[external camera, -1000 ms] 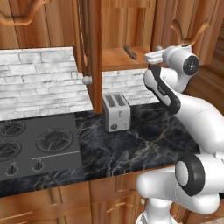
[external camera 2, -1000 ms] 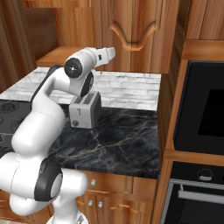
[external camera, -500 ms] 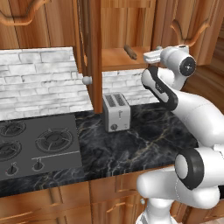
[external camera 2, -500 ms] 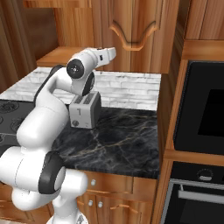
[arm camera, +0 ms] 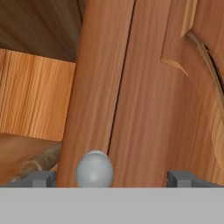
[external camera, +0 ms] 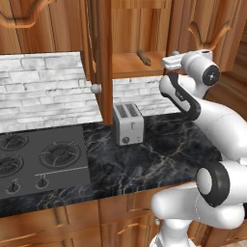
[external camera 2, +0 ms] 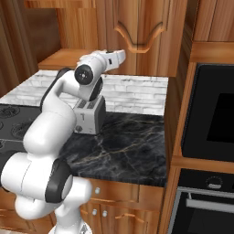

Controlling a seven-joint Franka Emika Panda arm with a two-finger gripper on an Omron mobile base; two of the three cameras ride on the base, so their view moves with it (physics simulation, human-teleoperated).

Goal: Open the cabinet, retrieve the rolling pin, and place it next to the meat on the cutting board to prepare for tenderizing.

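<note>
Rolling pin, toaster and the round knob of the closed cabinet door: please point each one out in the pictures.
rolling pin (external camera: 144,57): left base view, middle of the rod on the cabinet shelf.
toaster (external camera: 128,125): left base view, its front face.
knob (arm camera: 94,169): hand view, middle of the silver ball.

Glossy white rounded arm (external camera: 219,120) segments; dark black bands and round caps at the joints; small grey fingertips (arm camera: 37,178) on the tool.
</note>
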